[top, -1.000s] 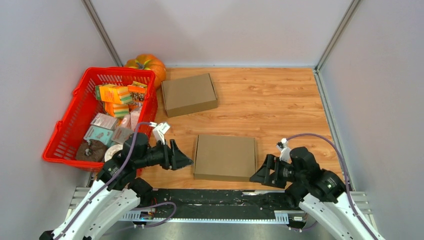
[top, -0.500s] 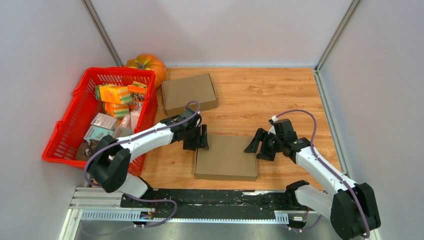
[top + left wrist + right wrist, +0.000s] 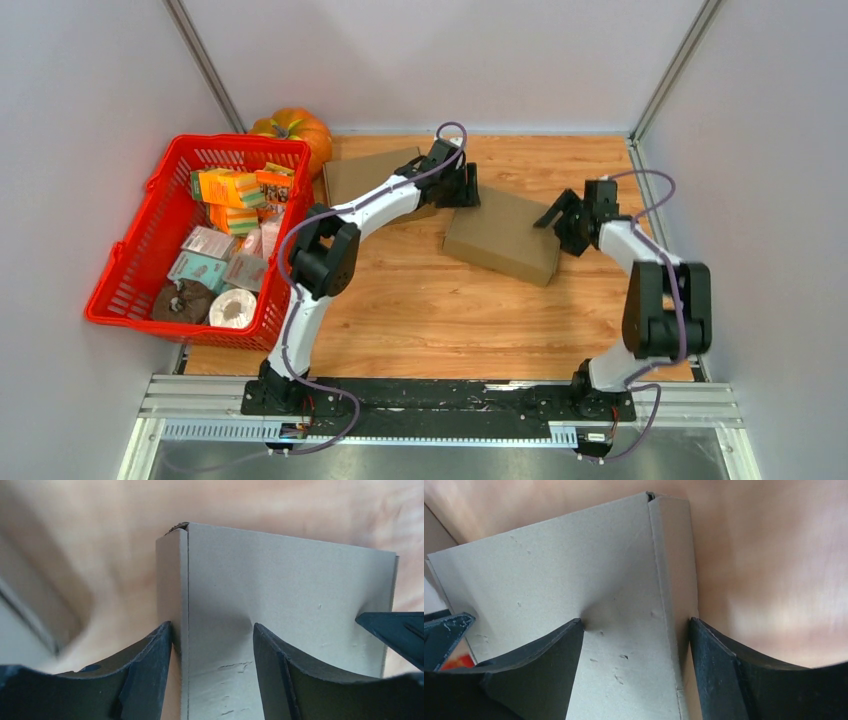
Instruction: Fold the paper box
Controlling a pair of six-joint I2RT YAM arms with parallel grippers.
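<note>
Your left hand (image 3: 212, 627) pinches the box (image 3: 503, 238) across its left edge, with one finger on the side wall and the other pressed into the top face. Your right hand (image 3: 635, 621) pinches the opposite edge the same way.

Where each inner finger lands, the board is dimpled. More squeeze would likely crease the panel where no fold belongs.

The box sits between the hands, toward the far middle of the desk (image 3: 420, 310). It is tilted and looks lifted clear of the wood, though I cannot be sure. If it is lifted, only two narrow edge grips carry it:
- If the hands drift apart, an edge may slip out and the box may drop or swing.
- If they close in, the top may buckle.

At the far corners the seam gapes a little, so a twist between the hands could spring a flap open.

Your left arm also reaches over the second box (image 3: 345, 175). A low move there could shove it toward the pumpkin (image 3: 295, 128).
</note>
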